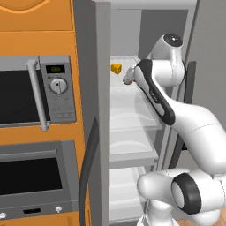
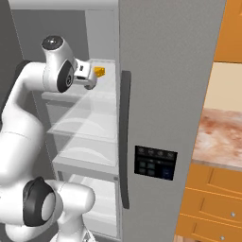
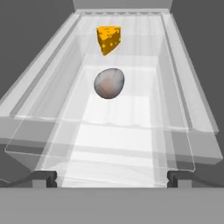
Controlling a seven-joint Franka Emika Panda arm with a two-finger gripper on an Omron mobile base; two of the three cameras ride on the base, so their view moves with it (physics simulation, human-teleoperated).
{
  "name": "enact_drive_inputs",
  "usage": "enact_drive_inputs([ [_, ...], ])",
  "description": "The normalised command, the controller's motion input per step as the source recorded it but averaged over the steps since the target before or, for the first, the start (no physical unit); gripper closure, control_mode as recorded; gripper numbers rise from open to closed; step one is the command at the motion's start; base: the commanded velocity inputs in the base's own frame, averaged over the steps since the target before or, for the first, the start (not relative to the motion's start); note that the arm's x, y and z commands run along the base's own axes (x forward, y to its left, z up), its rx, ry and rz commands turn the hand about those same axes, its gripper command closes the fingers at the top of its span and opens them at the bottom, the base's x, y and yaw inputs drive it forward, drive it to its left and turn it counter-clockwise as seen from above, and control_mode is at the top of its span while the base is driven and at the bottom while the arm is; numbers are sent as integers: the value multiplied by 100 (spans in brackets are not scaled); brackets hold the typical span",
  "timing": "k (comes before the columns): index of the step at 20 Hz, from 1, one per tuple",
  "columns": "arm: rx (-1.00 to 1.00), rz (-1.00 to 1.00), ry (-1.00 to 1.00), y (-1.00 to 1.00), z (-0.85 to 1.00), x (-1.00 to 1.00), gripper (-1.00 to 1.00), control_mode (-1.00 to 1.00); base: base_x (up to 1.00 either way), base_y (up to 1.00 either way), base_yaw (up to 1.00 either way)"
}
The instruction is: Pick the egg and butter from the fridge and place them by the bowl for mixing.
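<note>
Hand view, fridge [image 3: 39,92] shelf, egg [image 3: 109,82], butter [image 3: 108,39]

No text, label, brand or number can be read anywhere. The small dark display window [image 1: 55,69] on the grey control panel of the silver-framed microwave shows a faint greenish glow, too blurred to make out as digits. The rows of tiny marks beneath its round white dial [image 1: 58,85] are too small to tell. The dark dispenser panel [image 2: 155,162] on the tall grey fridge door carries small pale squares and one blue patch, none legible as signs.
</note>
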Motion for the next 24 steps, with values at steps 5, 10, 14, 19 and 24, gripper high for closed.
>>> enact_drive_inputs([
  [5,0,0,0,0,-12,44,-100,-100,0,0,0],
  [10,0,0,0,1,-14,37,-100,-100,0,0,0],
  [14,0,0,0,6,-20,44,-100,-100,0,0,0],
  [19,0,-1,0,13,-18,58,-100,-100,0,0,0],
  [24,-1,-2,0,16,-16,66,-100,-100,0,0,0],
])
